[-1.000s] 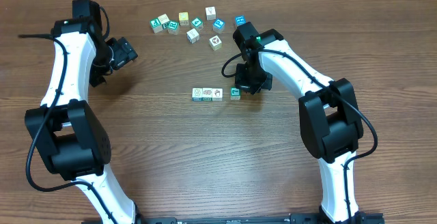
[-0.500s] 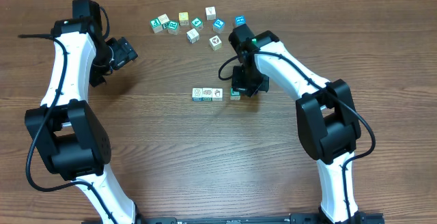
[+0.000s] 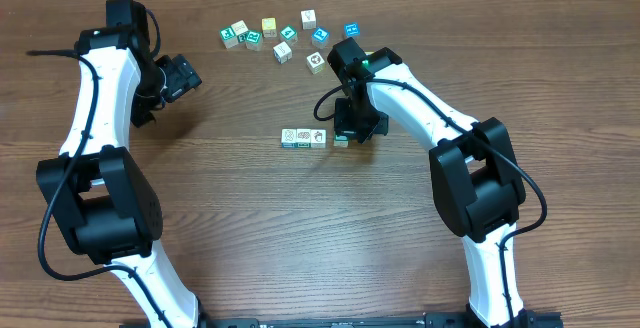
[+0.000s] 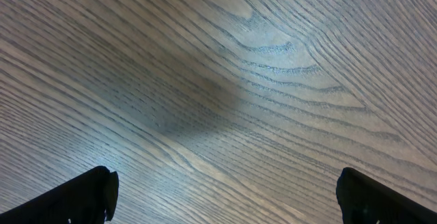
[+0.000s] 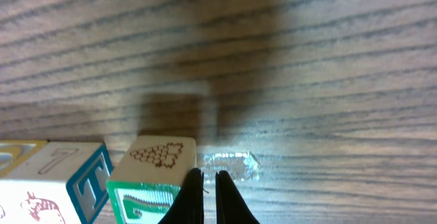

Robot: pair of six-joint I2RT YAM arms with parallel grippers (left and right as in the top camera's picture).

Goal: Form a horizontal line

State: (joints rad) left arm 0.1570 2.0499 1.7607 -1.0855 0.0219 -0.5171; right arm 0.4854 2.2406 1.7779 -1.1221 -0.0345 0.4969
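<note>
The horizontal line (image 3: 303, 138) is three white-faced cubes touching in a row at the table's middle. A fourth cube (image 3: 342, 141) with a green side lies just right of the row, partly under my right gripper (image 3: 350, 128). In the right wrist view this cube (image 5: 153, 176) sits next to a blue-lettered cube (image 5: 72, 176). My right gripper's (image 5: 208, 183) fingers are shut and empty, pressed against the green-sided cube's right edge. My left gripper (image 3: 185, 76) is open and empty over bare wood at the far left (image 4: 225, 197).
Several loose cubes (image 3: 285, 38), white, teal and one yellow (image 3: 269, 26), lie scattered at the back of the wooden table, behind the right arm.
My right gripper has slid left, pushing the fourth cube closer to the row's right end. The left arm has not moved.
</note>
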